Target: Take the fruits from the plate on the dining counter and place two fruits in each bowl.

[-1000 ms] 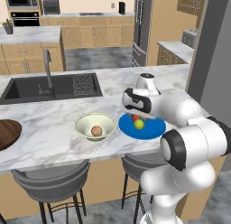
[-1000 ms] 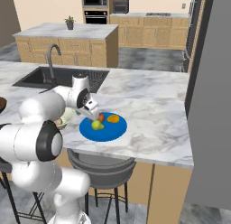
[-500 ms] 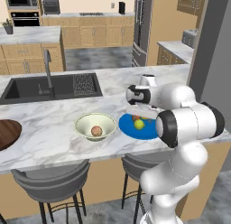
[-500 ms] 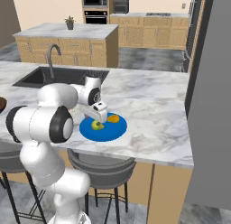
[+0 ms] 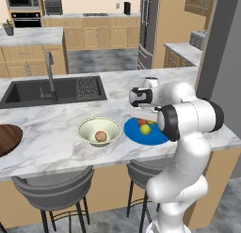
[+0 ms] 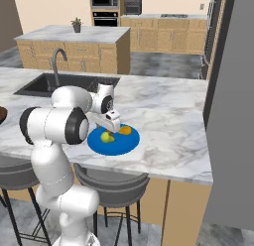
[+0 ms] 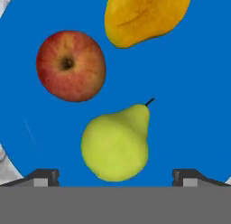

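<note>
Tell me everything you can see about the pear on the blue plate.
The pear is yellow-green and smooth, with a broad rounded bottom tapering to a narrow neck and a short dark stem. It lies on its side on the blue plate, whole and unmarked. It touches neither the red apple nor the orange-yellow fruit beside it. The open gripper hangs above it, one of its fingers on each side, not touching.
</note>
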You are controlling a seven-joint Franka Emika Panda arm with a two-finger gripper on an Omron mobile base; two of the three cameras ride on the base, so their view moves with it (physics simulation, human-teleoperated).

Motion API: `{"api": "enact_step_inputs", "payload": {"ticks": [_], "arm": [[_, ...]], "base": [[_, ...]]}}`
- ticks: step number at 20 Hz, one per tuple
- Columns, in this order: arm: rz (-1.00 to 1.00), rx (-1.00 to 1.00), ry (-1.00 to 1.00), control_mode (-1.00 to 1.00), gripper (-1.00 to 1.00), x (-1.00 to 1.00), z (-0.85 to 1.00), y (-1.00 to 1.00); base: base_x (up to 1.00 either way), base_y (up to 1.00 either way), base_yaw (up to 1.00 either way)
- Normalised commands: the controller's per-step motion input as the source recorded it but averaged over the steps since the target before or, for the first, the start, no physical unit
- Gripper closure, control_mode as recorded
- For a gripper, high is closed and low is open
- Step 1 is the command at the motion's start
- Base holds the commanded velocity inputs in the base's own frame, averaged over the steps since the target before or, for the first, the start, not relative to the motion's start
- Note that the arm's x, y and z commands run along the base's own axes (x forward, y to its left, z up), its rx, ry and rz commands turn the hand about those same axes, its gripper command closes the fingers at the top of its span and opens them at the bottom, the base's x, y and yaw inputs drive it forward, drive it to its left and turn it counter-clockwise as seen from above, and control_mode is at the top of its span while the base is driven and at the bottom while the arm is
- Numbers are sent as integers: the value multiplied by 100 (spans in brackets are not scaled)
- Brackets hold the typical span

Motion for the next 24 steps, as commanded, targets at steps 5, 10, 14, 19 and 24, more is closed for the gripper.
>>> {"api": "enact_step_inputs", "payload": {"ticks": [5, 10, 14, 19, 24], "arm": [[-1, 0, 0, -100, -100, 5, -39, 0], [-3, 0, 2, -100, -100, 0, -31, 0], [-3, 0, 5, -100, -100, 0, -22, 0], [-1, 0, 6, -100, -100, 0, -6, 0], [0, 0, 0, -100, 100, 0, 0, 0]], "base": [[0, 0, 0], [0, 0, 0], [0, 0, 0], [0, 0, 0], [0, 0, 0]]}}
